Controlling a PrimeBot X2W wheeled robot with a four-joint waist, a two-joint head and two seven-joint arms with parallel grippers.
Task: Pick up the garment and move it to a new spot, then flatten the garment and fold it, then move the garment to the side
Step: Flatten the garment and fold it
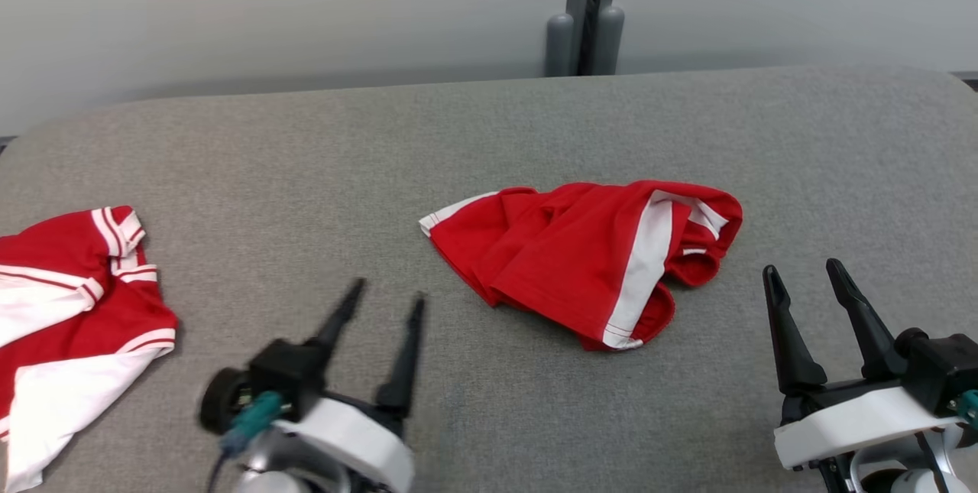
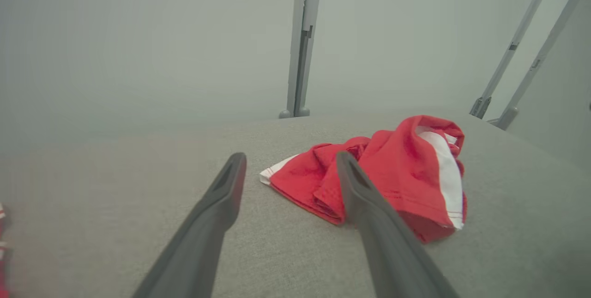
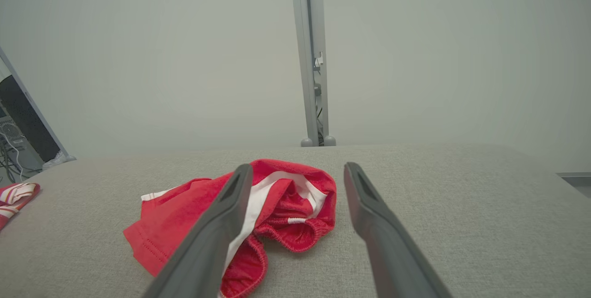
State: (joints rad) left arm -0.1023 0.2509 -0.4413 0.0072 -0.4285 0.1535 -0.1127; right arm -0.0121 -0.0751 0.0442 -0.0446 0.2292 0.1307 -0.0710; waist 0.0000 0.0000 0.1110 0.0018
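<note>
Head view gives you the red garment (image 1: 565, 264) crumpled in a loose heap near the middle of the grey table (image 1: 306, 149). A broad white stripe runs down its right part, and a white-edged corner pokes out to the left. Its folds are bunched, not flat.

Your left pincer (image 1: 386, 294) sits at the lower left, slightly blurred. Its 2 dark fingers are spread wide with nothing between them, and the tips point up toward the garment's left corner but stop short of the cloth. In the left wrist view the same pincer (image 2: 291, 157) frames the near edge of the garment (image 2: 406, 168). 1 finger crosses in front of the red fabric there, yet no cloth is pinched.

Your right pincer (image 1: 802, 270) stands at the lower right, just beside the garment's right end and apart from it. Its fingers are equally wide and it holds nothing. In the right wrist view, this pincer (image 3: 298, 168) looks over the garment (image 3: 184, 215), whose gathered elastic edge faces the camera.

A second garment (image 1: 69, 309), red with white panels and striped trim, lies at the table's left edge, well apart from the first. A grey post (image 1: 588, 11) rises behind the table's far edge against a pale wall (image 1: 229, 11).
</note>
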